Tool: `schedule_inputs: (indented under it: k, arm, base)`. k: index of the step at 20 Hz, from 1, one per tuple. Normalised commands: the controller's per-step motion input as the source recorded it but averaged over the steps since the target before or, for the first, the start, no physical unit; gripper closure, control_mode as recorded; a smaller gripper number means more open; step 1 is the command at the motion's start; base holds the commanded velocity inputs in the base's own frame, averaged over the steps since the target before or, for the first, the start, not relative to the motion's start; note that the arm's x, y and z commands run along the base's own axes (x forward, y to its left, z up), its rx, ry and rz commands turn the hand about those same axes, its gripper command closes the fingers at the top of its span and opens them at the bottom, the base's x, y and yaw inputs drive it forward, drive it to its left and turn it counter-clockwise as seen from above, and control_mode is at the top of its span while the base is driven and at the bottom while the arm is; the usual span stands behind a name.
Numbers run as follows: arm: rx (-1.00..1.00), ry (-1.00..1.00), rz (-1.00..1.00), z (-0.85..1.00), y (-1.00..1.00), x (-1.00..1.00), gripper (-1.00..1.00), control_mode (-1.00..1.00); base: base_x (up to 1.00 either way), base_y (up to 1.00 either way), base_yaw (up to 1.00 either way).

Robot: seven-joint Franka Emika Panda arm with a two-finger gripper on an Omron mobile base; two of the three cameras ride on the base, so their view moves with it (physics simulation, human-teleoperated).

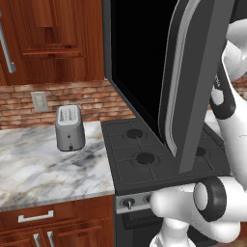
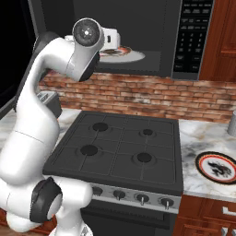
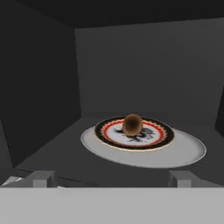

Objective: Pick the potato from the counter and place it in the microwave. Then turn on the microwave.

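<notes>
Potato resting on a patterned plate atop the pale turntable inside the microwave, whose door stands open above the stovetop; gripper just outside the cavity, jaws spread wide and empty, fingertips apart from the potato

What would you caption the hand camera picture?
Potato resting on a patterned plate inside the microwave, gripper open.

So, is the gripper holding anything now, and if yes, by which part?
Nothing is held. The gripper is open and empty; the potato lies free on the patterned plate inside the microwave.
</notes>
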Motion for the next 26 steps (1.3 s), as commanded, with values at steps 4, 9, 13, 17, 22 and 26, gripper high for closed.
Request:
schedule_inputs:
  k: [4, 9, 13, 17, 22, 26]
  arm:
    - [-0.02, 0.00, -0.03, 0.19, -0.10, -1.00, -1.00, -1.00]
    - [-0.03, 0.00, -0.05, 0.37, -0.01, -1.00, -1.00, -1.00]
    - [0.00, 0.07, -0.10, 0.13, -0.01, -1.00, -1.00, -1.00]
    - [0.00, 0.15, -0.16, 0.00, -0.03, -1.00, -1.00, -1.00]
    - [0.00, 0.17, -0.17, 0.00, -0.03, -1.00, -1.00, -1.00]
    - [0.00, 0.17, -0.17, 0.00, -0.02, -1.00, -1.00, -1.00]
  base:
    - [0.00, 0.00, 0.00]
    - [0.00, 0.00, 0.00]
    - [0.00, 0.00, 0.00]
    - [0.00, 0.00, 0.00]
    - [0.00, 0.00, 0.00]
    - [0.00, 0.00, 0.00]
